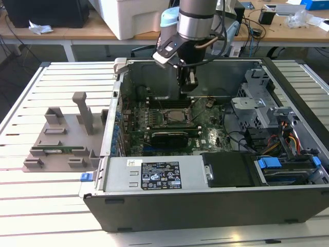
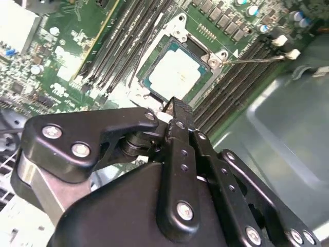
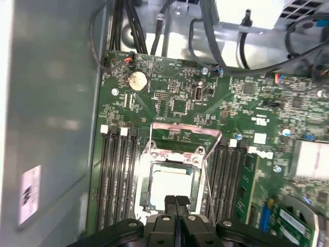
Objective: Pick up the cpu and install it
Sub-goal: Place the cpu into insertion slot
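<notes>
The cpu (image 1: 175, 116) lies flat inside the open socket frame on the motherboard, its silver top facing up. In both wrist views it sits squarely within the frame (image 3: 172, 186) (image 2: 174, 76). My gripper (image 1: 189, 86) hangs above the board inside the computer case, a little behind the socket in the exterior view. Its black fingers (image 3: 175, 201) are pressed together with nothing between them, and the tips (image 2: 178, 109) hover just over the cpu's near edge, apart from it.
Black memory slots (image 3: 117, 175) flank the socket on both sides. The case walls (image 1: 154, 72) enclose the board, with a drive cage and cables (image 1: 267, 123) at the exterior view's right. A grey fixture (image 1: 61, 139) holding a green memory stick stands on the slatted table to the left.
</notes>
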